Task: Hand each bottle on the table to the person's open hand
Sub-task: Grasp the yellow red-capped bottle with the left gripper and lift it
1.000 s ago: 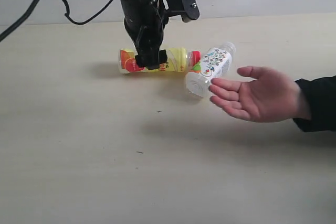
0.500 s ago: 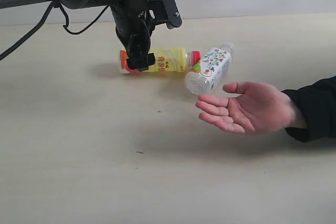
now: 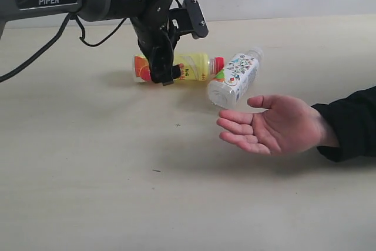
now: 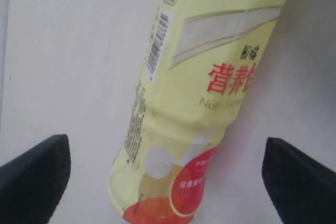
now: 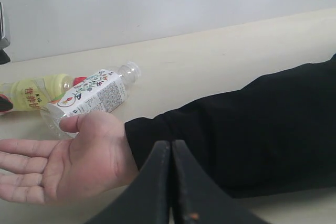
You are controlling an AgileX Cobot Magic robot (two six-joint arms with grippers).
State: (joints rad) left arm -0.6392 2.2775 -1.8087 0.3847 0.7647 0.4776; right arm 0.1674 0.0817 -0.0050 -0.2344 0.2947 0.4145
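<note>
The left gripper (image 3: 160, 76) is hanging over the yellow bottle (image 3: 197, 66), at the end away from its cap. Its jaws are standing wide, one on each side of the body and clear of it in the left wrist view, gripping nothing. That bottle is lying on its side on the table (image 3: 88, 174), red cap (image 3: 218, 63) pointing to 3 o'clock, and the clear bottle (image 3: 236, 77) is lying just beside the cap, at 11 o'clock from the person's open hand (image 3: 276, 127). The right gripper (image 5: 171, 144) is showing its fingers pressed together and empty.
</note>
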